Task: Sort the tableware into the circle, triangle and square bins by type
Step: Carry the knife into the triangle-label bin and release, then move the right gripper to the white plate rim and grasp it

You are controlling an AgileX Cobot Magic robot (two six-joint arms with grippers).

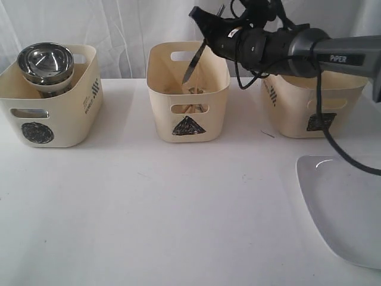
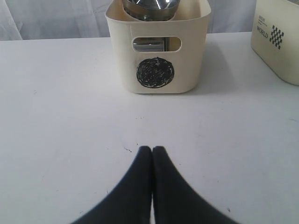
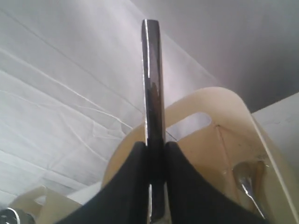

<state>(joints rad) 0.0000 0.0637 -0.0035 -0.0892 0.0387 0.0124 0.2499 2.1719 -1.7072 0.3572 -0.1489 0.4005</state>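
Hovering over the drop: right gripper pinches a steel knife partway along its length, the blade slanting down toward the open mouth of the triangle bin.
Already inside: wooden chopsticks and a spoon lie low in that bin.
Left gripper: fingers pressed together on nothing, high over the white table, facing the circle bin.
Circle bin: stacked steel bowls rise above its rim.
Left to sort: large white squarish plate on the table's right side, near the square bin.
Doing it well: the tip looks best lowered further below the rim and kept midway between the walls before the fingers part. The knife would then slide down beside the chopsticks rather than tip over the edge or bounce.
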